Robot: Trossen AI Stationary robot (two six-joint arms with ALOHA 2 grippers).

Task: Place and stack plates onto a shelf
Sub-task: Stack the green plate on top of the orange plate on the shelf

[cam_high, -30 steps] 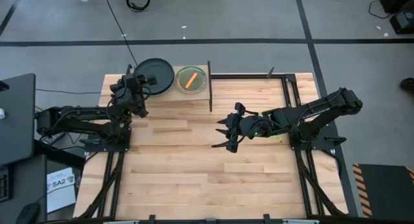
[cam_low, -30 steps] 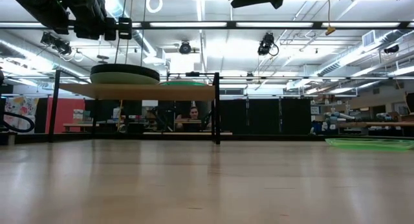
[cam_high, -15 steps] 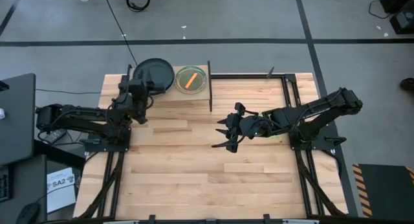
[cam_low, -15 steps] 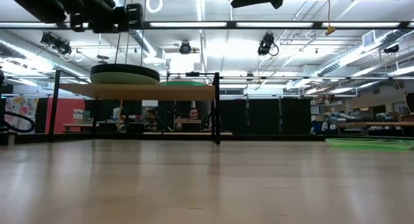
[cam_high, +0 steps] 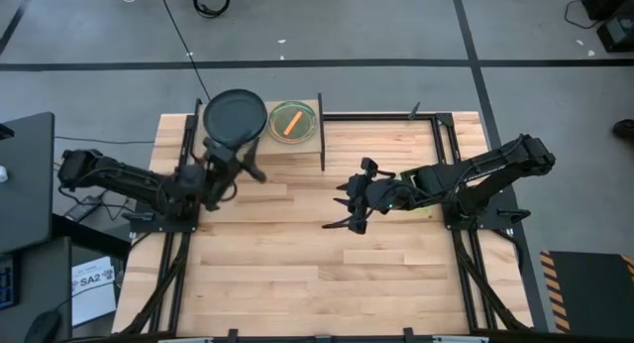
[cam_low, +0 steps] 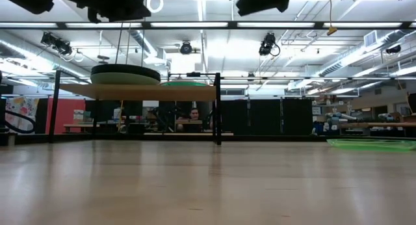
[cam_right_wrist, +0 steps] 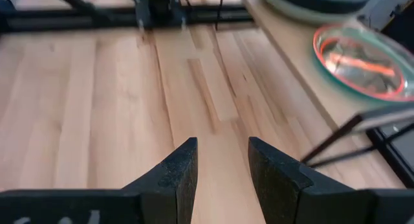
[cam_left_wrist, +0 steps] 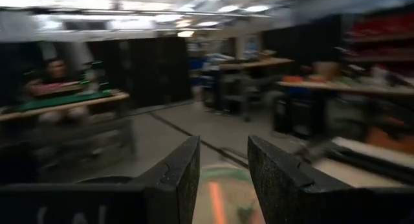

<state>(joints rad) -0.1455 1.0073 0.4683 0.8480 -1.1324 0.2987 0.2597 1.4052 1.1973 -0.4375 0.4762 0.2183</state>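
Left end effector (cam_high: 241, 169) open, empty, near shelf (cam_high: 260, 143).

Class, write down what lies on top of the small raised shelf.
On the shelf sit two piles: a black plate topping a pale green one, and an orange-marked translucent plate over green. Any plates deeper in either pile are covered.

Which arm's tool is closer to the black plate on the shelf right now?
The left. The left tool hangs just off the shelf's front edge, close to the black plate. The right tool sits out over mid-table, well beyond the shelf's far end.
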